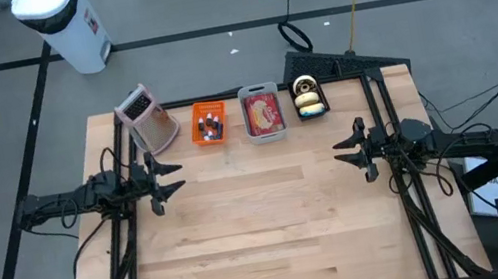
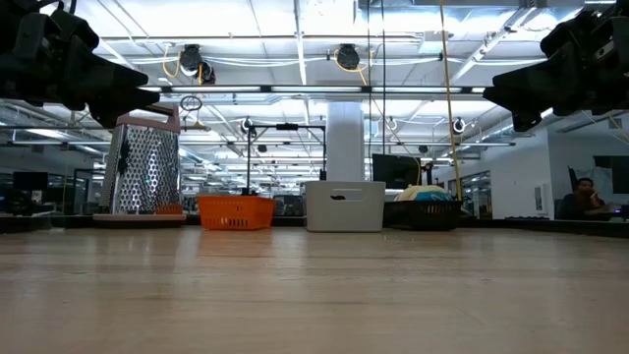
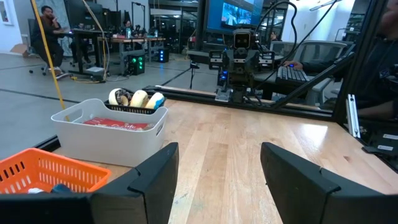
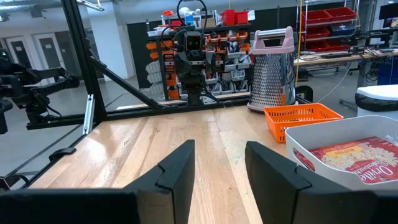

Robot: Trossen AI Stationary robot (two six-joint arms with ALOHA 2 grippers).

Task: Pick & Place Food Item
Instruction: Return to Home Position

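Observation:
Along the table's far edge stand an orange basket (image 1: 208,124) with small items, a white bin (image 1: 263,114) with a red food package (image 4: 348,158) lying flat in it, and a black basket (image 1: 309,97) with yellow and white round items. My left gripper (image 1: 177,175) hangs open above the table's left side, pointing level toward the right. My right gripper (image 1: 339,152) hangs open above the right side, facing it. Neither has anything between its fingers. In the left wrist view the bin (image 3: 106,137) stands off to one side of the open fingers (image 3: 155,171).
A metal box grater (image 1: 146,116) with a pink handle stands at the far left, beside the orange basket. The bare wooden tabletop (image 1: 264,228) stretches from the grippers to the near edge. A white bucket (image 1: 67,23) stands on the floor beyond the far edge.

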